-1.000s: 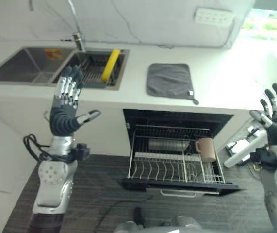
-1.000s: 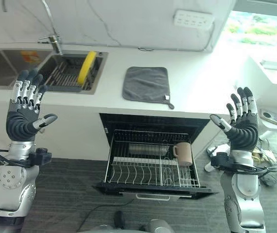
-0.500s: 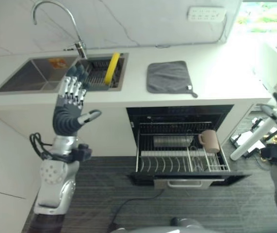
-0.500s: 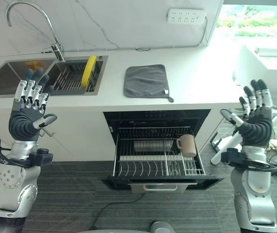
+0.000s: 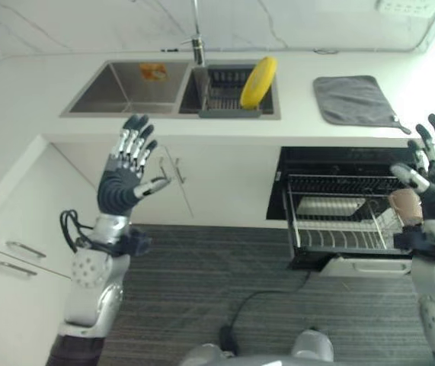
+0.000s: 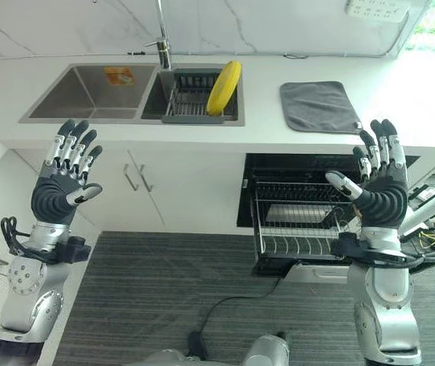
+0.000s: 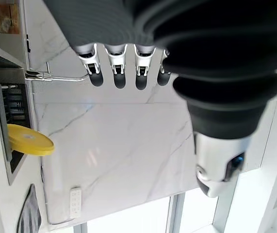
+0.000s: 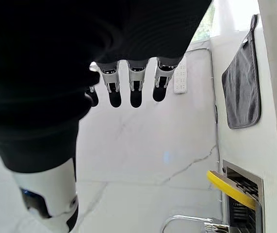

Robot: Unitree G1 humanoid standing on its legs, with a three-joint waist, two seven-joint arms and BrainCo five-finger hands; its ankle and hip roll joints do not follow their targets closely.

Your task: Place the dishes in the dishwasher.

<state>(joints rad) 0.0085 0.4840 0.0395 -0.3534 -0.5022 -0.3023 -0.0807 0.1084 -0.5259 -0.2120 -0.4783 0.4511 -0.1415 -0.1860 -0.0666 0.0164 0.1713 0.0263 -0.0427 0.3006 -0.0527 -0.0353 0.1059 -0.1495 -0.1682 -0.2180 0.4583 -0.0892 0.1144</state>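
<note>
The left hand [image 6: 61,187] is raised in front of the white cupboard doors [image 6: 164,191], palm forward, fingers spread and straight, holding nothing. The right hand [image 6: 381,194] is raised the same way, open and empty, in front of the dishwasher [image 6: 316,221]. Both hands are well apart from the counter. The dishwasher sits under the white counter [image 6: 278,130] with its wire rack [image 6: 293,236] pulled out; the rack is thin metal rods with a row of upright prongs. A shiny metal dish [image 5: 324,206] lies in the rack and a beige cup [image 5: 406,206] stands at its right side, partly hidden behind the right hand. Up on the counter a double steel sink [image 6: 95,91] holds a ribbed drainer in its right basin, and one round yellow plate [image 6: 225,85] stands on edge in that drainer, leaning. A curved metal tap [image 6: 161,34] rises behind the sink. One grey square cloth [image 6: 320,107] lies flat on the counter to the right of the sink. The floor [image 6: 164,297] is dark, striped matting.
</note>
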